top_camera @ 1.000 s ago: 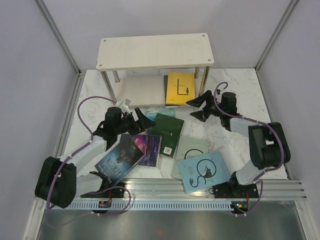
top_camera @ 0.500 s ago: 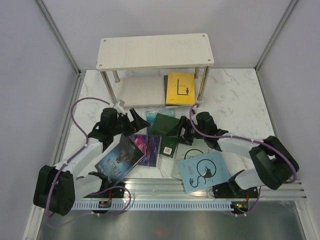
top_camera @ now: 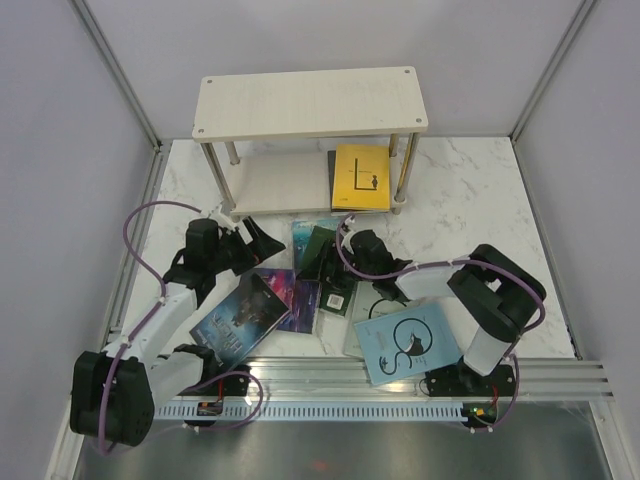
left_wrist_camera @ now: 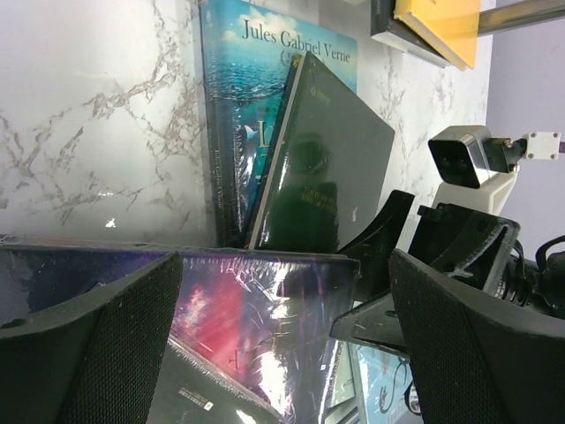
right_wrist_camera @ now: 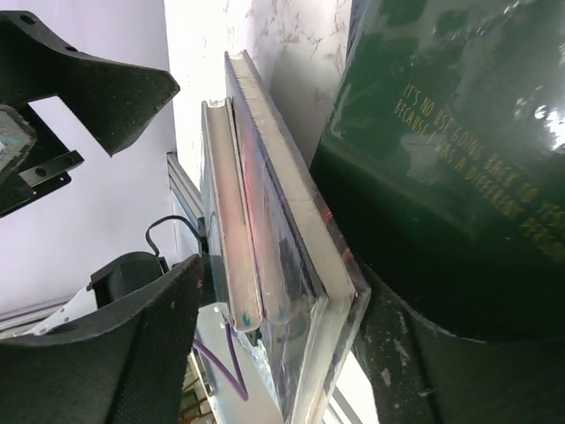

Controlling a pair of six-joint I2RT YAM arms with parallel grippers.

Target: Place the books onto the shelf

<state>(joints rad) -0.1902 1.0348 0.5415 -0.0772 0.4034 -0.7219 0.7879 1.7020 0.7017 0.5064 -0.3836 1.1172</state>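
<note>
While your left gripper [top_camera: 264,245] hangs beside the purple book [top_camera: 301,301] with jaws spread wide, your right gripper [top_camera: 323,262] low, jaws apart at the purple book's edge, yellow book [top_camera: 360,177] on the shelf [top_camera: 310,101] lower board, other books on the table [top_camera: 470,190].

Marble table [top_camera: 480,190] — shelf [top_camera: 310,100] at back, books [top_camera: 405,340] strewn in front; yellow bk [top_camera: 361,176] shelved.

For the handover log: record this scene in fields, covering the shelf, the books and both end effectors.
shelf: yellow book on lower tier
on table: teal book, dark green book, purple book, dark blue book, grey book, cat book
left end effector: open, empty
right end effector: jaws apart at purple book's edge
</note>
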